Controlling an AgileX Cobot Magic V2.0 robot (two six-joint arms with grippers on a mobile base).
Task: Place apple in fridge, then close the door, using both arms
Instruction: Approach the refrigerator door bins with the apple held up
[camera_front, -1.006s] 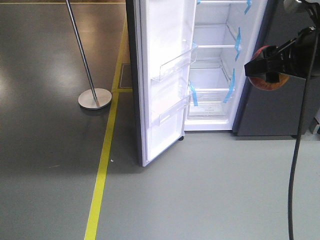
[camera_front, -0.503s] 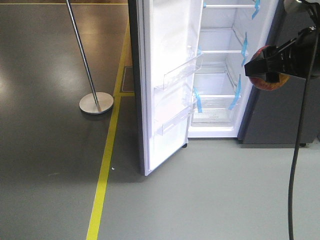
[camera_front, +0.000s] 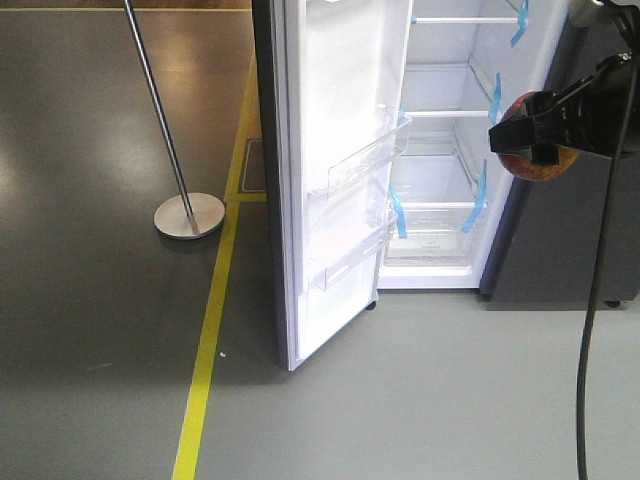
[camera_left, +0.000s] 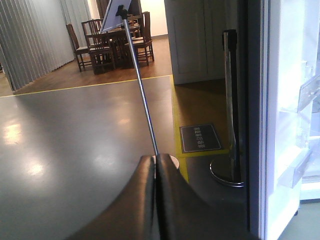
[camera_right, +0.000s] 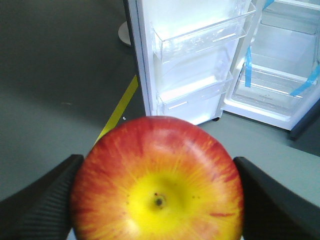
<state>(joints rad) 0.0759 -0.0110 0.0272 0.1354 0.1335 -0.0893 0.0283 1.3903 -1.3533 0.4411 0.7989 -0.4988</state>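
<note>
Left tool (camera_left: 156, 161) first: I see it pinched flat together, and only the left wrist view shows it, with a metal stand pole (camera_left: 142, 95) beyond. Front view gives me the yellow floor line (camera_front: 205, 340), then the door (camera_front: 340, 100) swung wide, then the fridge (camera_front: 440, 150) interior with blue tape strips (camera_front: 397, 215). Far right, my right tool (camera_front: 515, 135) clamps the apple (camera_right: 157, 180) in mid-air, outside the fridge; its wrist camera alone shows the apple's yellow end.
</note>
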